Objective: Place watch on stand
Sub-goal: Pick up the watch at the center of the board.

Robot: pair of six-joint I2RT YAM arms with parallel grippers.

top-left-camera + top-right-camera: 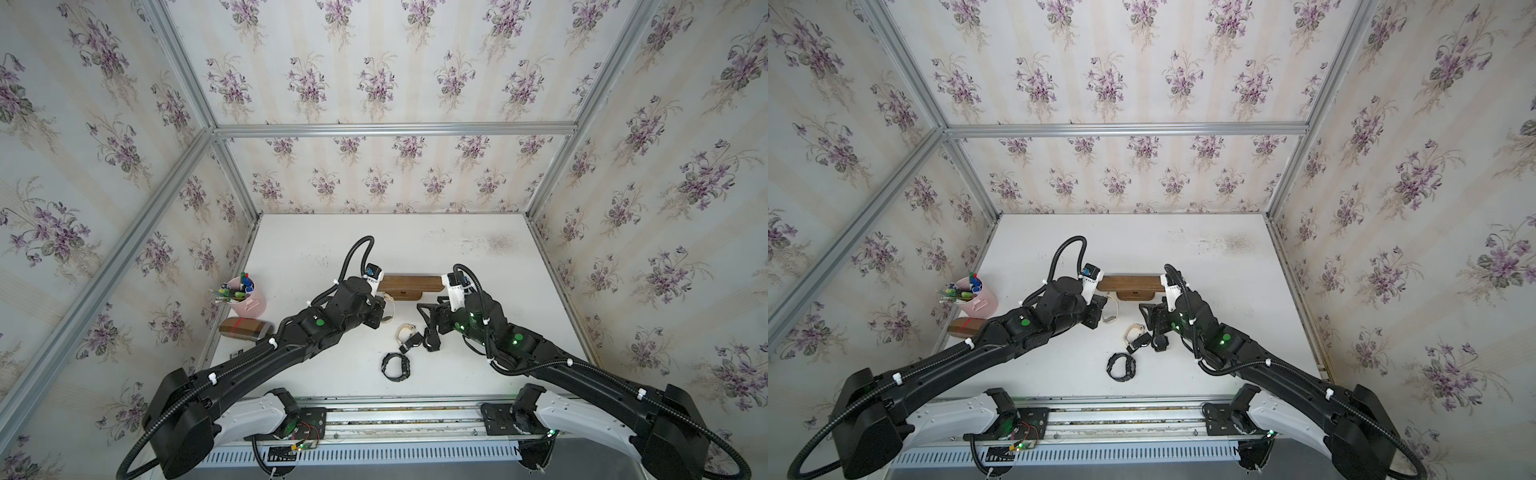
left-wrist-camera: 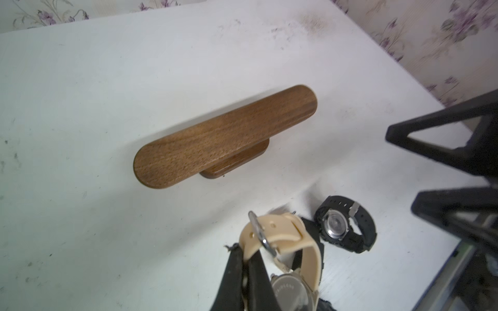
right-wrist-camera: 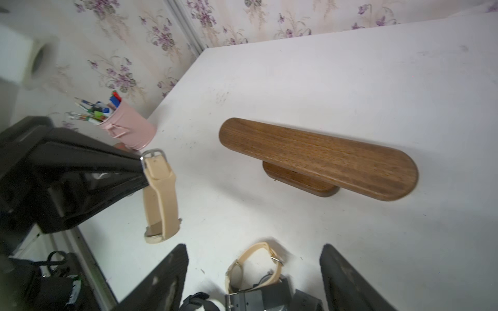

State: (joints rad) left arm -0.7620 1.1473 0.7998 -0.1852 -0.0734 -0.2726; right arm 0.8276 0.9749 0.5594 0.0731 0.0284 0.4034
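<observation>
The stand (image 1: 409,283) (image 1: 1129,284) (image 2: 223,137) (image 3: 318,159) is a dark wooden bar on a small base, at mid-table between my two wrists. My left gripper (image 1: 384,309) (image 1: 1105,309) (image 2: 246,258) is shut on the strap of a beige watch (image 1: 389,311) (image 2: 283,239) (image 3: 160,194). The watch hangs above the table, near the stand's left end and apart from it. My right gripper (image 1: 423,326) (image 3: 254,249) is open, with nothing in it, over a second beige watch (image 1: 405,332) (image 3: 253,266) lying on the table.
A black watch (image 1: 396,366) (image 1: 1121,367) lies near the front. Another black one (image 1: 430,341) (image 2: 345,226) lies by the right gripper. A pink cup of pens (image 1: 249,297) (image 3: 126,129) and a brown box with red tape (image 1: 245,328) stand at the left edge.
</observation>
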